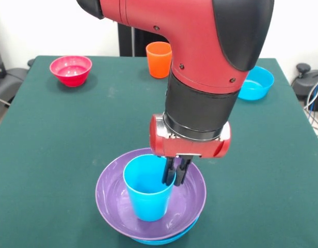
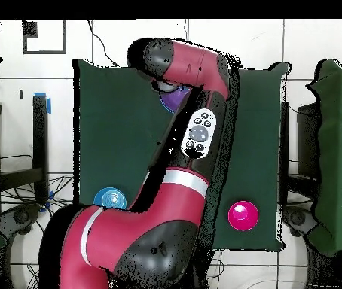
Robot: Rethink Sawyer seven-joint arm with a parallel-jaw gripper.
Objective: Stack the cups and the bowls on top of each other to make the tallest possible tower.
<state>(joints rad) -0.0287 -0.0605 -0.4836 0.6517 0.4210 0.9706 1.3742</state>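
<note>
The tower stands at the table's near edge: a light blue cup (image 1: 146, 192) upright in a purple bowl (image 1: 111, 199), which nests on a blue bowl (image 1: 167, 241) that shows only as a rim. My gripper (image 1: 174, 180) comes down from above with its fingers close together astride the cup's right rim, shut on it. An orange cup (image 1: 159, 59) stands at the far middle. A hot pink bowl (image 1: 71, 70) sits far left and another blue bowl (image 1: 257, 82) far right. In the overhead view the arm hides the gripper and most of the purple bowl (image 2: 175, 98).
The overhead view shows the blue bowl (image 2: 111, 199) and the pink bowl (image 2: 243, 215) on the green table (image 2: 114, 128) near the robot's base. The arm's thick wrist (image 1: 200, 108) hangs over the table's edge. The other cups and bowls are out of view.
</note>
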